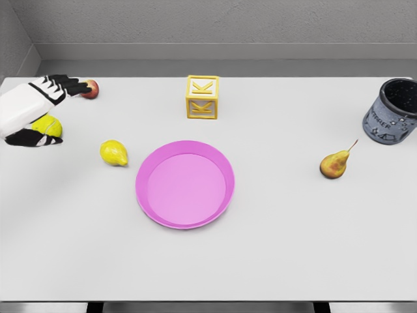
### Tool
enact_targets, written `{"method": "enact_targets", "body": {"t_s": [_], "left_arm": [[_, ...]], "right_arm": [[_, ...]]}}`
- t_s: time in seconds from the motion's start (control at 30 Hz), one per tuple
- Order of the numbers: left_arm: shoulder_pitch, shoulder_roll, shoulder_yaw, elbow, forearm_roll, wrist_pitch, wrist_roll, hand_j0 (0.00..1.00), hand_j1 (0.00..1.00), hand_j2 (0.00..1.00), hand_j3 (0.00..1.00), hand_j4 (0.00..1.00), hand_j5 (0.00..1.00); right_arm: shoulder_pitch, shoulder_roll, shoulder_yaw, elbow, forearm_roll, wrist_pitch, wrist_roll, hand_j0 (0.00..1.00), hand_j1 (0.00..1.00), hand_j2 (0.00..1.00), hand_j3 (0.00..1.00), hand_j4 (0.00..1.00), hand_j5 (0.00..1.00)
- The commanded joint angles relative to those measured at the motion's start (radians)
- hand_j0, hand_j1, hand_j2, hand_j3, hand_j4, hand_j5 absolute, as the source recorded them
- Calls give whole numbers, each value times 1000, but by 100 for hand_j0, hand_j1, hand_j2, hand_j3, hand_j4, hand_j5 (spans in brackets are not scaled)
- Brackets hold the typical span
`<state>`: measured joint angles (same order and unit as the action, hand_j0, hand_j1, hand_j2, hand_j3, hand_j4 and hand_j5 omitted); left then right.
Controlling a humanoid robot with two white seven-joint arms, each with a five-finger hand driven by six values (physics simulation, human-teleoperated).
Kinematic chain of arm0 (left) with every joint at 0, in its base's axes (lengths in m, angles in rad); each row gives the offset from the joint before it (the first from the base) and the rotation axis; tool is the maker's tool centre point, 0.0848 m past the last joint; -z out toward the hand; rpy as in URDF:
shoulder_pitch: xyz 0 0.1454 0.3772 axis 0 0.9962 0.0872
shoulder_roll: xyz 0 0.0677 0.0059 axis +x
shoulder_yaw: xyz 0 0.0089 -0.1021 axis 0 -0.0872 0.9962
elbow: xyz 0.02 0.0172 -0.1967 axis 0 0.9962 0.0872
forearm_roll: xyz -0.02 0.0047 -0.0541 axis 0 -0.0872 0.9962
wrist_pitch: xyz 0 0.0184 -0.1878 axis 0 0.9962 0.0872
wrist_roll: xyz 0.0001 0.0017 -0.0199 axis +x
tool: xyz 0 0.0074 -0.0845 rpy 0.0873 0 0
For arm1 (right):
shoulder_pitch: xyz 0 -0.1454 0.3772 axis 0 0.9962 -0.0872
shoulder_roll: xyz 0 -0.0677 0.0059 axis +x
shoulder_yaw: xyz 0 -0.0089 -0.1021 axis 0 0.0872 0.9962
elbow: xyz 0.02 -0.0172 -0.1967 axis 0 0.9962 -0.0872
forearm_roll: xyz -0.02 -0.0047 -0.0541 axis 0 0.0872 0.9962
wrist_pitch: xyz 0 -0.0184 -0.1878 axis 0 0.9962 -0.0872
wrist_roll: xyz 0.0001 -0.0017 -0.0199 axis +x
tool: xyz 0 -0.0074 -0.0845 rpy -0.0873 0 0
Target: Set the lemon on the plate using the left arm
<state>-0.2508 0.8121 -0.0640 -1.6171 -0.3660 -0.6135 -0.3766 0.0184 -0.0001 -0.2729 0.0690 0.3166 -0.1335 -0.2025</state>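
Observation:
The yellow lemon (114, 153) lies on the white table, just left of the pink plate (185, 184), and nothing touches it. The plate sits near the table's middle with nothing on it. My left hand (65, 111) comes in at the far left edge, up and to the left of the lemon and clear of it. Its fingers (68, 85) are stretched out towards the right and hold nothing. Its thumb (32, 138) lies lower, beside a yellow-green ball (49, 125) that the hand partly covers. The right arm does not show.
A small red fruit (92, 89) lies just past my left fingertips. A yellow letter block (202, 97) stands behind the plate. A pear (335, 164) lies to the right, and a dark speckled cup (393, 112) stands at the far right edge.

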Motion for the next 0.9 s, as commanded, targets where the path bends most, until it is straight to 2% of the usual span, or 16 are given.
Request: {"method": "enact_targets", "body": {"t_s": [0.0,0.03,0.1,0.27,0.4,0.47,0.53,0.6,0.7,0.8,0.87], "left_arm": [[-13,22,-201,-1,-44,3,-2,100,100,100,100,100,100],[-36,21,-243,-3,-59,3,-4,100,100,100,100,100,100],[-44,18,-246,-6,-109,3,-4,100,100,100,100,100,100],[-81,39,-247,-1,-174,3,-24,100,100,100,100,100,100],[-93,78,-307,2,-185,3,-25,100,100,100,100,100,100],[-102,81,-327,2,-234,3,-25,100,100,100,100,100,100],[-117,75,-347,2,-240,3,-27,100,100,100,100,100,100],[-145,48,-384,2,-249,3,-73,100,100,100,100,100,100],[-147,39,-390,9,-254,3,-90,100,100,100,100,100,100],[-177,38,-389,94,-252,3,-91,100,100,100,100,100,100],[-180,21,-390,98,-252,3,-91,100,100,100,100,100,100]], "right_arm": [[0,0,0,0,-1,0,0,100,100,100,100,100,100],[0,0,0,0,-1,0,0,100,100,100,100,100,100],[0,0,0,0,-1,0,0,100,100,100,100,100,100],[0,0,0,0,-1,0,0,100,100,100,100,100,100],[0,0,0,0,-1,0,0,100,100,100,100,100,100],[0,0,0,0,-1,0,0,100,100,100,100,100,100],[0,0,0,0,-1,0,0,100,100,100,100,100,100],[0,0,0,0,-1,0,0,100,100,100,100,100,100],[0,0,0,0,-1,0,0,100,100,100,100,100,100],[0,0,0,0,-1,0,0,100,100,100,100,100,100],[0,0,0,0,-1,0,0,100,100,100,100,100,100]]}}
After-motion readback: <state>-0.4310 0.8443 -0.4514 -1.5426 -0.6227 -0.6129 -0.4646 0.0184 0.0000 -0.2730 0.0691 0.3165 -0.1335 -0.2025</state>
